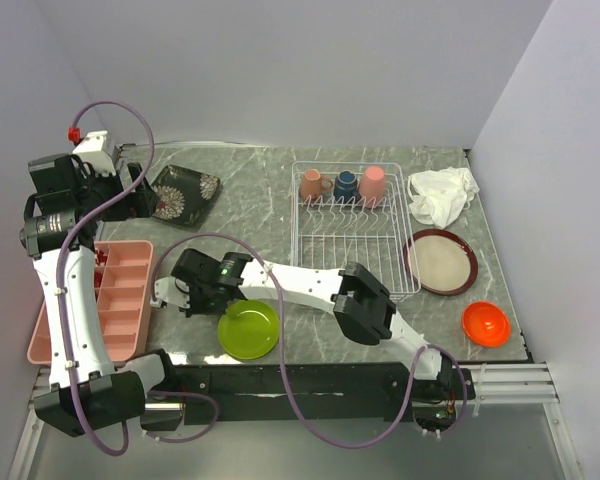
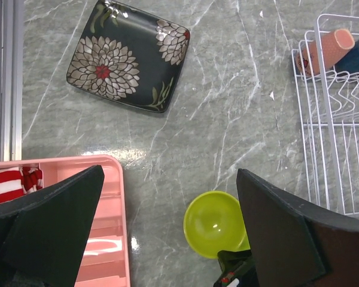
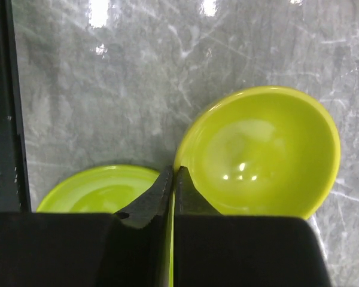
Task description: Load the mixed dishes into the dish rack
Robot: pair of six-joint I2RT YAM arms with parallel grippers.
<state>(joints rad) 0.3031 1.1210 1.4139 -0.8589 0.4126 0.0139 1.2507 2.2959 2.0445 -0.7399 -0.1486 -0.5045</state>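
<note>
Right wrist view: the right gripper [image 3: 173, 179] pinches the rim of the lime green bowl [image 3: 269, 155].
Its two dark fingers are pressed together on the bowl's thin lip. The bowl is glossy, round and deep, mouth up over the grey marbled table [image 1: 250, 210], just beside the flat lime green plate [image 3: 102, 188] near the front edge. The left gripper [image 2: 167, 173] hangs high, jaws spread wide on nothing, beside the pink divided tray [image 2: 110, 239]. To the right lie the orange bowl [image 1: 485, 323], then the brown round plate [image 1: 440, 262] with its pale centre, next to the white wire dish rack [image 1: 355, 250]. At the rack's far end sit the salmon cup [image 1: 311, 184], dark navy cup [image 1: 345, 184] and pink cup [image 1: 373, 182] in a row. The black floral square plate [image 2: 128, 54] lies flat far left.
</note>
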